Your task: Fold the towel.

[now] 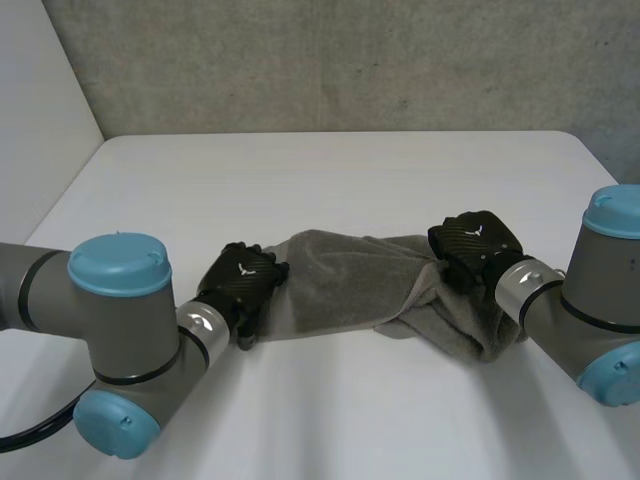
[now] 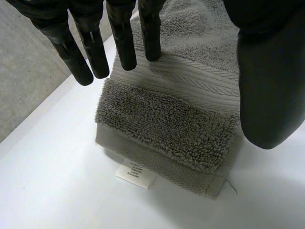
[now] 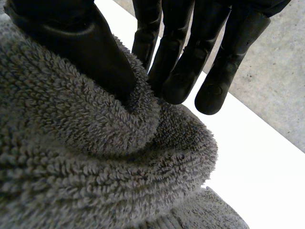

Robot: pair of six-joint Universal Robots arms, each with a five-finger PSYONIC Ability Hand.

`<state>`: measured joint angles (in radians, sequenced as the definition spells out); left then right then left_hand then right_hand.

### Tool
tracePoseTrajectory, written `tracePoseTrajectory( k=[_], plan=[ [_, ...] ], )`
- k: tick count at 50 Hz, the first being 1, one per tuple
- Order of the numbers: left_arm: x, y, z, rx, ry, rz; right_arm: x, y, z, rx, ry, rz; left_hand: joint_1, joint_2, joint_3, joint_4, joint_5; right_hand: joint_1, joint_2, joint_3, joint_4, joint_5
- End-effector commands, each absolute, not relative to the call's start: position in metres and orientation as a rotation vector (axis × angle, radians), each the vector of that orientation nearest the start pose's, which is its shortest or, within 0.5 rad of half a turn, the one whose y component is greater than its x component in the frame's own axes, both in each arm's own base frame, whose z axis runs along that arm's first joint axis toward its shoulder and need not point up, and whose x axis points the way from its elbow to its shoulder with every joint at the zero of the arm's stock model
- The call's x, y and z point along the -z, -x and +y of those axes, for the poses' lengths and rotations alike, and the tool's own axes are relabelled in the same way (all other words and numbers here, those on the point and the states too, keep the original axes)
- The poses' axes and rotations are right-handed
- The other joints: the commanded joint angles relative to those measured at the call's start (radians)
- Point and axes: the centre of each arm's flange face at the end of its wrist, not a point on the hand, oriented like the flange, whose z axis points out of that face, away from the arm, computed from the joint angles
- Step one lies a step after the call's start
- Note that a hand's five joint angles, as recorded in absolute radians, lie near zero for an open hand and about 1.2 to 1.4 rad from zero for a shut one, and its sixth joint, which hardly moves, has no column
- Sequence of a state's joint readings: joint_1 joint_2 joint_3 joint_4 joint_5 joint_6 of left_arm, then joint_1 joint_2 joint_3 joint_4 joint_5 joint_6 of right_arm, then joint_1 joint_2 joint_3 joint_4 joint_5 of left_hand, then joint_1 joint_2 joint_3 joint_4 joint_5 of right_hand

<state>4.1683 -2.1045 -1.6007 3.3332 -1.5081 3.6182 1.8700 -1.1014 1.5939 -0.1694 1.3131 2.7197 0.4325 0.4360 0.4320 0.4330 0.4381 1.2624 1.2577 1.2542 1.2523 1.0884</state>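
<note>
1. Head view: a grey towel point(image 1: 345, 280) lies rumpled across the near part of a white table point(image 1: 330, 180), stretched between two black robot hands. The left hand point(image 1: 243, 283) rests at the towel's left end. The right hand point(image 1: 475, 245) sits on its right end, where the cloth is bunched into a heap.
2. Left wrist view: the left hand point(image 2: 267, 81) is open, its fingers point(image 2: 121, 38) straight above a doubled end of the towel point(image 2: 167, 119) and its thumb held apart. A small white label point(image 2: 136, 174) pokes out from under that end onto the table point(image 2: 57, 186).
3. Right wrist view: the right hand point(image 3: 81, 43) pinches a thick roll of towel point(image 3: 71, 157) between thumb and fingers point(image 3: 176, 71). The terry pile looks soft, limp and light, not slippery. It will likely sag and bunch wherever it is unsupported, so the corners or the woven hem band seem the best places to grasp.
</note>
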Motion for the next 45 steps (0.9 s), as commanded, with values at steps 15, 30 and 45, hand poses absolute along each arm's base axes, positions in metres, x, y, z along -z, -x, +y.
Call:
tracePoseTrajectory(
  k=[15,30,45],
  plan=[
    [-0.12,0.308,-0.253,1.799,-1.344,2.314,-0.159,-0.252,-0.294,1.76,1.067,2.189,0.019,0.015,0.019,0.018,-0.161,-0.018,-0.013,-0.01,-0.008,-0.018],
    [-0.116,0.311,-0.27,1.819,-1.314,2.301,-0.158,-0.253,-0.293,1.758,1.07,2.188,0.16,0.156,0.16,0.159,-0.02,-0.018,-0.013,-0.01,-0.008,-0.018],
    [-0.128,0.306,-0.258,1.771,-1.337,2.341,-0.158,-0.252,-0.294,1.757,1.074,2.189,-0.104,-0.108,-0.104,-0.105,-0.285,-0.018,-0.013,-0.01,-0.008,-0.018]
  ],
)
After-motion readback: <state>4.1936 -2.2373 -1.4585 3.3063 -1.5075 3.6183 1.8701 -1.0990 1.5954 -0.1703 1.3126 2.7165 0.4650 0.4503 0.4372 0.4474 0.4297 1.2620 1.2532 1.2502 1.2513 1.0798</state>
